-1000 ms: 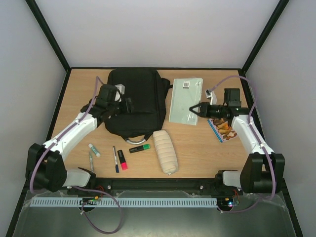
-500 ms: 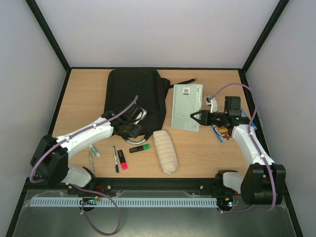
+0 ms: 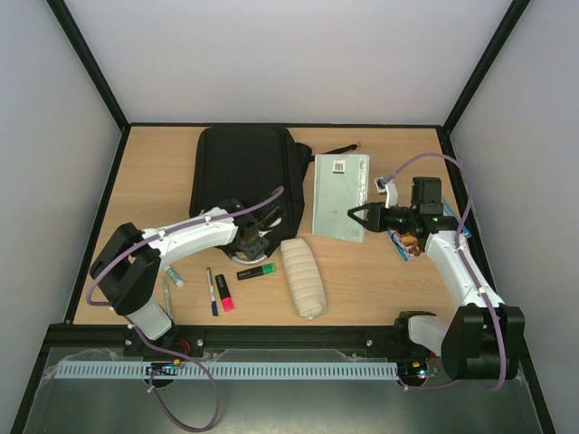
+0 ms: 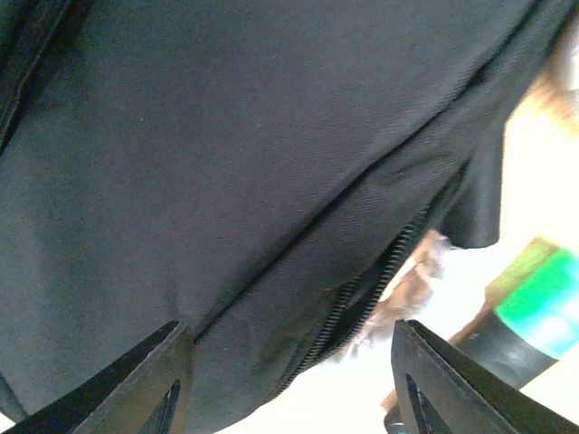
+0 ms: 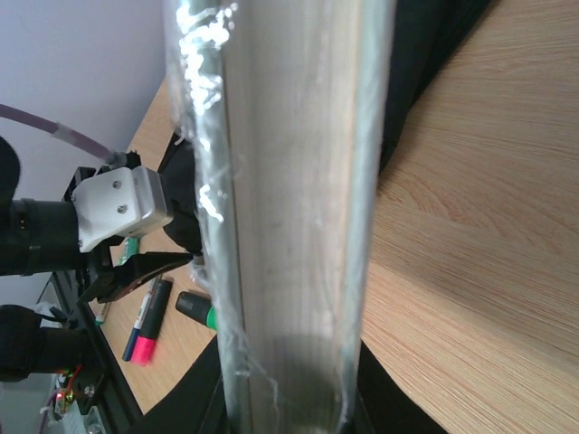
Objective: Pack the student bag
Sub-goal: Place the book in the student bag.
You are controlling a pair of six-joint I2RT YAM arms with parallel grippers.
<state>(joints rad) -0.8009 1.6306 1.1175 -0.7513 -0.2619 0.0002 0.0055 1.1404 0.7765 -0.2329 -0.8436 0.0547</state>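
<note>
Place: robot lab test cell.
Walls: plain white panels (image 3: 271,54), black frame posts (image 3: 89,65), upper corners.
Bench: wooden table (image 3: 362,280), boxed in.
Fixtures: left arm (image 3: 185,237), right arm (image 3: 457,264) bolted at lower edge.

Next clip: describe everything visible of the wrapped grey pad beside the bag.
The wrapped grey pad is a flat, pale grey-green rectangle in shiny clear film, with a white label near its far end. It lies tilted right of the student bag. The fingers of the right gripper pinch its near right corner.

black student bag (image 3: 240,167), green highlighter (image 3: 258,270)
</note>
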